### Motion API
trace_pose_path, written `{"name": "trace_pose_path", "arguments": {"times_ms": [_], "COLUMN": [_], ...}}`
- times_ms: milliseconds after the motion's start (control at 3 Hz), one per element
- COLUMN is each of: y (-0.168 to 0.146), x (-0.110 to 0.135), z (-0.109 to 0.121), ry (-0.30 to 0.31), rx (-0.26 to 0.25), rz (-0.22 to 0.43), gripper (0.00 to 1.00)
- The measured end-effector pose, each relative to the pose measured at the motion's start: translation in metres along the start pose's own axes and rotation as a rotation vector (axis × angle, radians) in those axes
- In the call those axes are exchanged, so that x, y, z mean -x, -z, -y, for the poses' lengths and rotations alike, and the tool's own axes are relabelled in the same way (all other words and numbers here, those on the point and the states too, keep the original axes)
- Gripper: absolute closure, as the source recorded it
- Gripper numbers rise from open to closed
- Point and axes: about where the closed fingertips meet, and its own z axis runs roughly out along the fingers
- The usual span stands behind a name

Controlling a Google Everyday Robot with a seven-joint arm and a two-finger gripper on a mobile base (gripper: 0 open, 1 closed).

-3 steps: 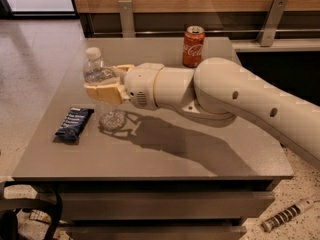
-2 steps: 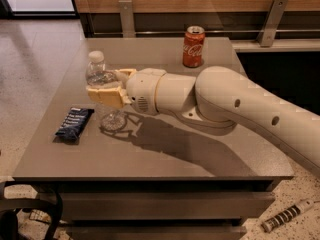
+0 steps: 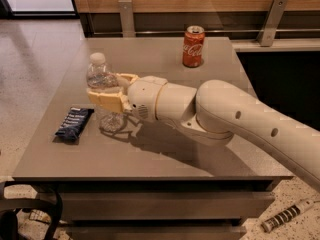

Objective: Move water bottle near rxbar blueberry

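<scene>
— The gripper (image 3: 104, 86) is in the left half of the frame, a little above the middle. Its two tan fingers (image 3: 107, 100) are closed on the water bottle (image 3: 100, 76), one in front of it and one behind.

— And the bottle, is it standing on the table (image 3: 165, 159)?

— It is upright, with the white cap on top. Its bottom is at the table surface or just over it; from here I cannot tell which. The fingers hold it around the middle of its body.

— Where is the rxbar blueberry (image 3: 74, 124)?

— It lies flat at the left edge of the table, left of the bottle's base and slightly lower in the frame. It is near the bottle, but the two do not touch.

— Anything else on the table?

— A red Coca-Cola can (image 3: 193, 46) stands upright at the far side, upper middle of the frame, well apart from the bottle. The white arm (image 3: 225, 114) comes in from the lower right.
</scene>
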Motion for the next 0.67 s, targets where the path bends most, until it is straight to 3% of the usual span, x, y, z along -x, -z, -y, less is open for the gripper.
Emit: {"name": "trace_pose_path", "arguments": {"times_ms": [333,667], "y": [0.0000,0.0000], "x": [0.0008,0.0011], "z": [-0.0001,-0.0002], "ry": [0.000,0.000], "rx": [0.000,0.000], "rz": [0.000,0.000], "gripper": [0.83,0.59]}}
